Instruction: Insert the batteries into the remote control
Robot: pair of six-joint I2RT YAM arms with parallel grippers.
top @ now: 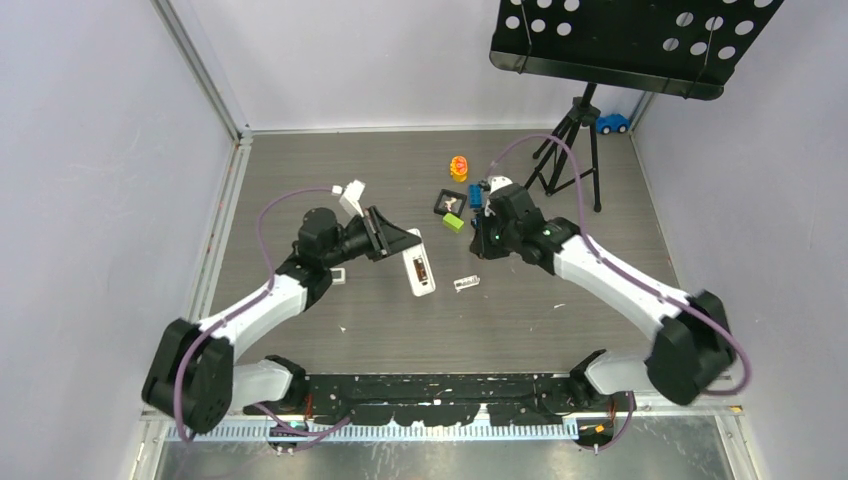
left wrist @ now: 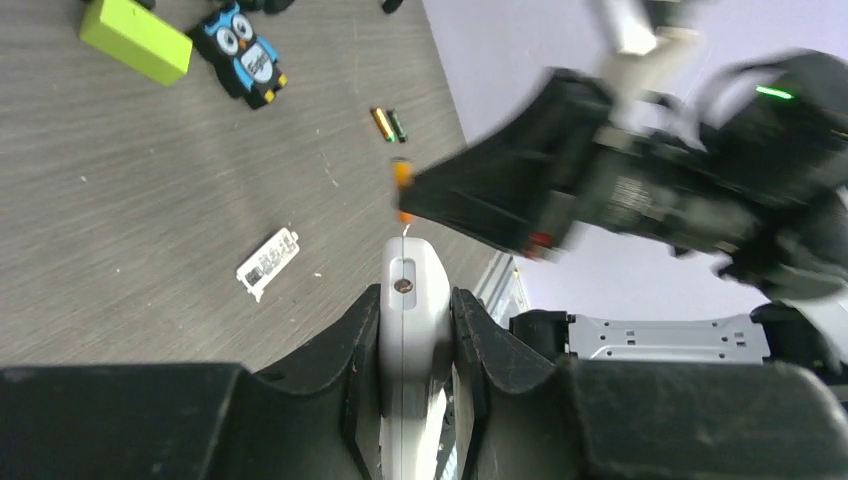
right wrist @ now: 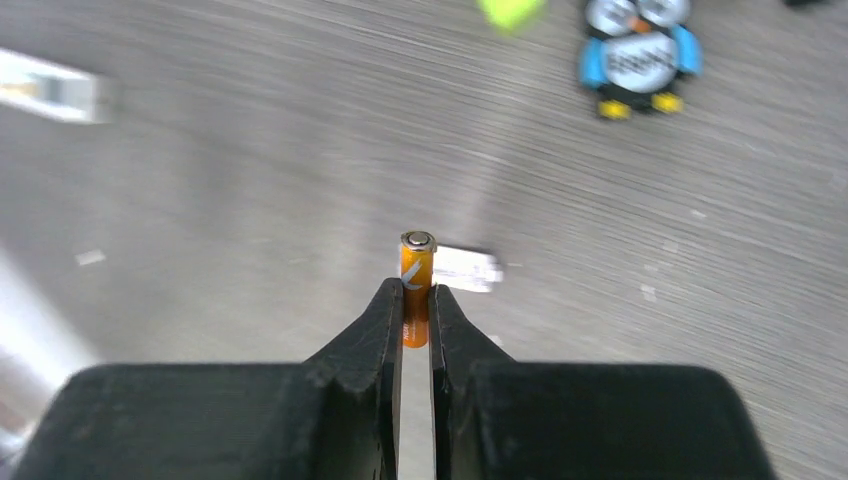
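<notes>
Nearest the arm bases, a small white strip (top: 466, 284) lies flat on the worktop (top: 330, 190). Just beyond it, the left tool (left wrist: 415, 300) is closed on the remote control (left wrist: 405, 270), one finger pressed to each side. From above, the remote's dark battery recess faces up. The remote is lifted off the worktop.

The right tool (right wrist: 415, 300) is nearly closed and pinches an orange battery (right wrist: 416, 262), whose metal end sticks out past the fingertips. In the left wrist view that battery hangs just past the remote's end, apart from it.

Farther on, two dark batteries (left wrist: 390, 124) lie side by side. Beyond them are a green block (left wrist: 135, 38) and an owl figure (left wrist: 245, 62), then an orange toy (top: 459, 168). A black stand (top: 575, 130) and a blue toy car (top: 612, 123) are by the back wall.
</notes>
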